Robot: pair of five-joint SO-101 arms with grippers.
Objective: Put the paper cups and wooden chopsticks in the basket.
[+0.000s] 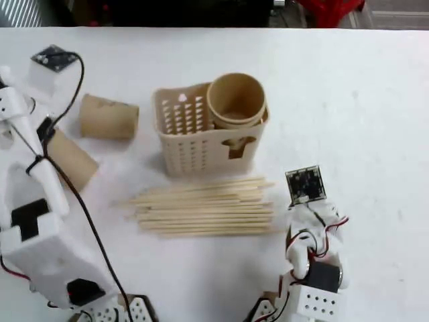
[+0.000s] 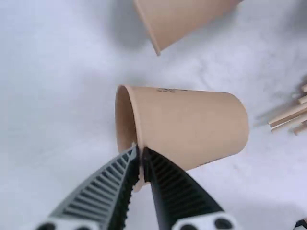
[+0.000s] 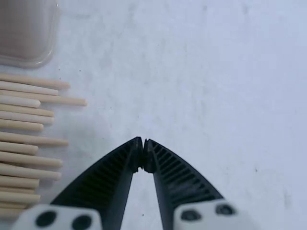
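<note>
The left gripper [image 2: 140,151] is pinched onto the rim of a paper cup [image 2: 184,127] lying on its side on the table [image 1: 362,100], left of the basket [image 1: 201,144]. One finger seems to sit inside the mouth and one outside, though how much wall it holds is hard to tell. A second cup [image 1: 108,116] lies on its side just beyond it, and a third cup [image 1: 236,100] sits mouth-up in the basket. The wooden chopsticks [image 1: 204,208] lie in a loose pile in front of the basket, none inside. The right gripper [image 3: 143,146] is closed on nothing, above bare table beside the pile's ends. The risk is the thin grip: the paper wall could crumple or slip free on lifting, dropping the cup onto the chopsticks, and a swinging cup could clip the basket and shove it
</note>
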